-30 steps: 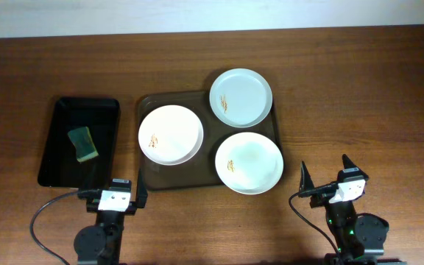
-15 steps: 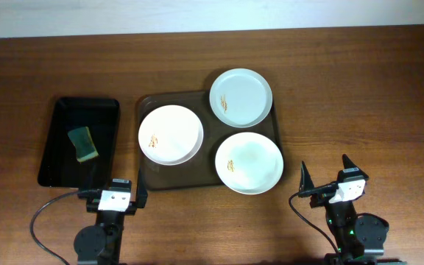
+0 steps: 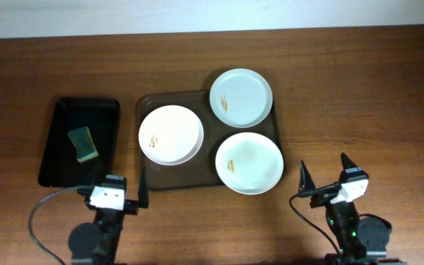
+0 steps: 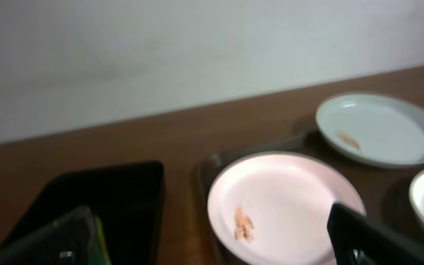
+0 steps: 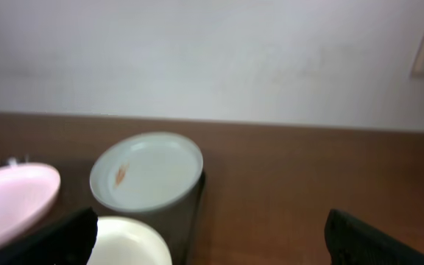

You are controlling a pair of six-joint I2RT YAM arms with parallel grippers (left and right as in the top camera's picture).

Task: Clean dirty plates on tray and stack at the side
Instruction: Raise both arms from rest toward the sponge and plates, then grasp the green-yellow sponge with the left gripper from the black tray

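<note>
Toward the left edge of the table, a black tray point(image 3: 79, 140) is lying flat, and a green and yellow sponge point(image 3: 84, 143) is sitting inside it. The sponge is probably soft and squashy, so pinching it across its sides should work.

The left gripper point(image 3: 115, 188) is held up high by the front edge of the table, just in front of the black tray. Its two fingers are standing wide apart and are holding nothing.

In the middle of the table, the brown tray point(image 3: 160, 177) is carrying the three plates. The left plate point(image 3: 171, 135) is resting fully inside it and is showing a small orange smear. The back plate point(image 3: 241, 98) is poking over the tray's back right corner. The front plate point(image 3: 248, 163) is sticking out over the tray's right and front rim.

The plates are looking hard, smooth and thin. They are probably light, but slippery, and they could chip if dropped. The raised edge of a plate is the best place to grab, most of all where it is sticking out past the tray.

The right gripper point(image 3: 324, 171) is starting to move up by the front edge, to the right of the brown tray, with its fingers spread open and empty.
</note>
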